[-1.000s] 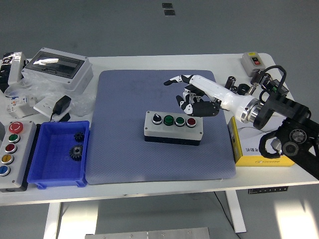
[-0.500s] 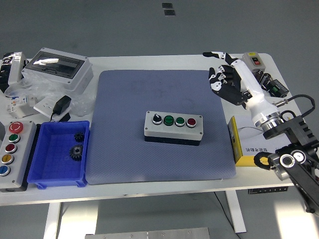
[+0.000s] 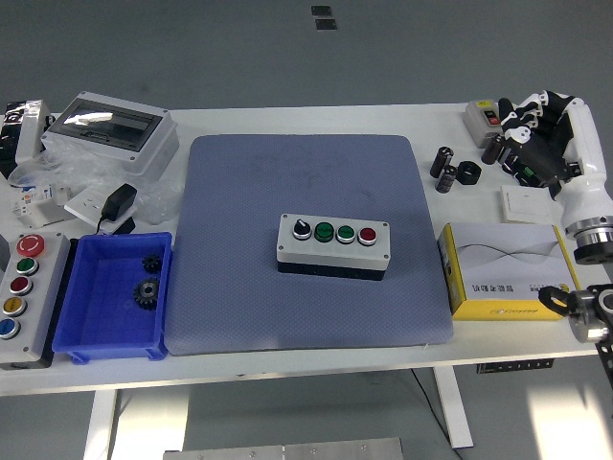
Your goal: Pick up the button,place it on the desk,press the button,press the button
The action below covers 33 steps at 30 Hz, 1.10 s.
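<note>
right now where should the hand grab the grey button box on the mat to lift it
Probably across the button box's long plain sides, coming down from above with fingers on the far edge and thumb on the near edge. It lies flat and free on the blue mat, long axis left to right, and its top carries a selector and three buttons, so avoid pressing there.

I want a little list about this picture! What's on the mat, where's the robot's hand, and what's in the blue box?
on the mat: button box, sitting flat in the middle of the mat
buttons on it: one black knob, two green, one red
right hand: over the table's far right corner, holding nothing
left hand: not in view
blue bin: two dark gears inside
</note>
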{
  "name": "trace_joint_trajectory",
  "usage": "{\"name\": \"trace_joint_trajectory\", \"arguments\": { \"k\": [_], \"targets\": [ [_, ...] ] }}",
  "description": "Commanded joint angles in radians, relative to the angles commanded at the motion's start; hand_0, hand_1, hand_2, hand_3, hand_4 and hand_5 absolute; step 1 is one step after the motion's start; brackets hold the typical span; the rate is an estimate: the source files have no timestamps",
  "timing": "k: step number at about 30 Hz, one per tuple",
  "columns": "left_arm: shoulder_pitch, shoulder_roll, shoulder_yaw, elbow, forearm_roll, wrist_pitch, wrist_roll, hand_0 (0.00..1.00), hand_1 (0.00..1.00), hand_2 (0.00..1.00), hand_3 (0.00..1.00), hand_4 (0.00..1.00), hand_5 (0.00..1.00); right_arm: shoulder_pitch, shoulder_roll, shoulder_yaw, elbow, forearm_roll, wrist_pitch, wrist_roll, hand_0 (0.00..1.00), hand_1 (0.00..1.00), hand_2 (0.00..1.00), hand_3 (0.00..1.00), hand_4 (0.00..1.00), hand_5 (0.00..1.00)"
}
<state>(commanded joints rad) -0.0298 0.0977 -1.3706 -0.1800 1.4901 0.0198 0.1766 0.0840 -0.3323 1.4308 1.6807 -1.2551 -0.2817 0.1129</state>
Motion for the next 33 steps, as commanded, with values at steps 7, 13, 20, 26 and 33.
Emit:
{"name": "trace_joint_trajectory", "arguments": {
  "k": [7,13,20,26,33],
  "targets": [
    [0.001,0.004,0.001,0.000,-0.011,0.001,-0.002,0.625,0.596,0.519,0.587,0.632,0.182,-0.005,-0.001,0.069,-0.001,0.062,0.004,0.014,0.091,0.241,0.323,0.314,0.544,0.217],
    [0.000,0.005,0.000,0.000,-0.012,0.001,-0.002,0.625,0.597,0.520,0.587,0.632,0.184,-0.007,0.006,0.109,-0.019,0.119,0.000,0.027,0.090,0.241,0.324,0.321,0.544,0.214],
    [0.004,0.008,-0.006,0.000,-0.010,0.002,0.004,0.625,0.597,0.521,0.586,0.632,0.185,-0.008,0.018,0.130,-0.056,0.173,0.003,0.031,0.090,0.242,0.333,0.326,0.543,0.215],
    [0.009,0.006,-0.020,0.000,0.001,0.005,0.015,0.625,0.597,0.521,0.586,0.631,0.187,0.021,0.025,0.106,-0.087,0.212,0.024,0.031,0.121,0.284,0.381,0.355,0.546,0.215],
    [-0.010,0.015,-0.009,0.000,-0.002,0.002,0.001,0.625,0.596,0.522,0.586,0.630,0.189,0.048,0.026,0.065,-0.106,0.221,0.044,0.027,0.189,0.363,0.467,0.480,0.560,0.208]
  ]
}}
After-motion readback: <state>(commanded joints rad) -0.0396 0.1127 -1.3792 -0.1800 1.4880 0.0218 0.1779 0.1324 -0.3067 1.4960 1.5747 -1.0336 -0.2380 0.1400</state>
